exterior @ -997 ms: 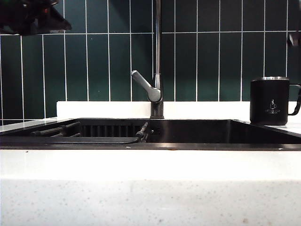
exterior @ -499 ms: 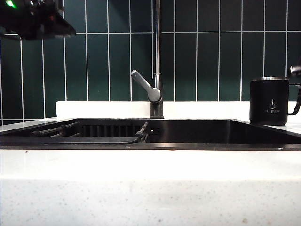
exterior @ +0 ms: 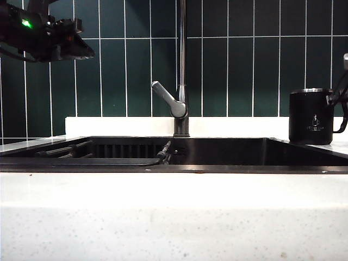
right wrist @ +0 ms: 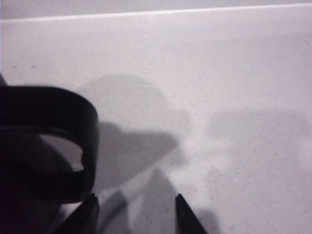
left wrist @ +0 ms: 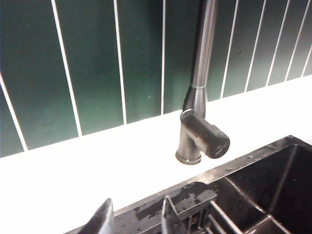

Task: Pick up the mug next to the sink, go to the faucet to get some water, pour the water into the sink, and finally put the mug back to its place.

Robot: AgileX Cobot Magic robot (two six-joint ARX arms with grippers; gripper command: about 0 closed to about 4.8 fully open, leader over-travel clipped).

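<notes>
The black mug with a steel rim stands upright on the white counter to the right of the sink. My right gripper is at the frame's right edge, beside the mug's handle. In the right wrist view that gripper is open over bare counter. The black loop handle lies just off one fingertip, not between the two. My left gripper hangs high at the left, open and empty. It faces the faucet above the sink's back rim. The faucet's grey lever points left. No water shows.
A dark rack with bars lies in the sink's left part. Dark green tiles form the wall behind a white ledge. White speckled counter fills the foreground.
My left arm has come down further into view at the top left. My right gripper has dropped in from the right edge to the mug's handle. The mug has not moved.
</notes>
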